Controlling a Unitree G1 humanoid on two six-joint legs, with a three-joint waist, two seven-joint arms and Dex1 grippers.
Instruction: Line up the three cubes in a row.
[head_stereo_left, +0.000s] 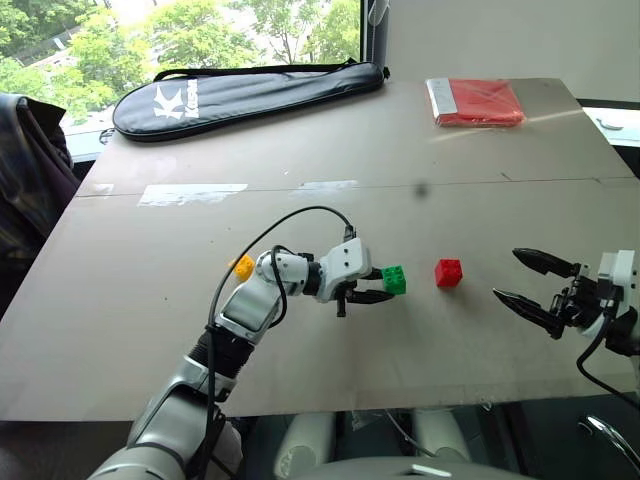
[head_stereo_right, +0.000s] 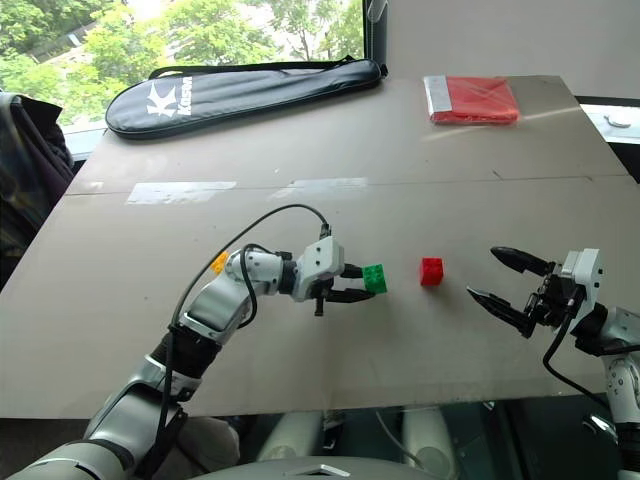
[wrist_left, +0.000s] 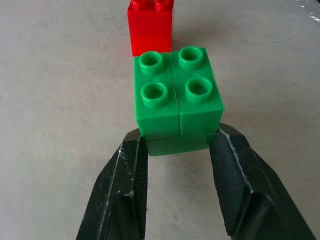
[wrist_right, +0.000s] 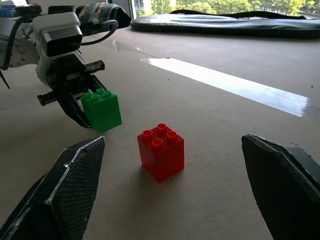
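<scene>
Our left gripper (head_stereo_left: 384, 283) pinches the green cube (head_stereo_left: 394, 279), seemingly aligning it with the red cube (head_stereo_left: 448, 272); our right gripper (head_stereo_left: 532, 281) waits wide open.

A black racket bag (head_stereo_left: 250, 95) with white lettering lies along the far left edge of the counter (head_stereo_left: 300, 190). A flat red packet (head_stereo_left: 477, 102) sits at the far right corner. Pale tape strips (head_stereo_left: 192, 193) cross the counter's seam. Trees (head_stereo_left: 200, 35) show beyond the window.

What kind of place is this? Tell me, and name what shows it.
Probably an indoor room used for robot trials: a large bare table beside a window with trees outside, and a zipped racket bag lying at the table's far edge.
</scene>
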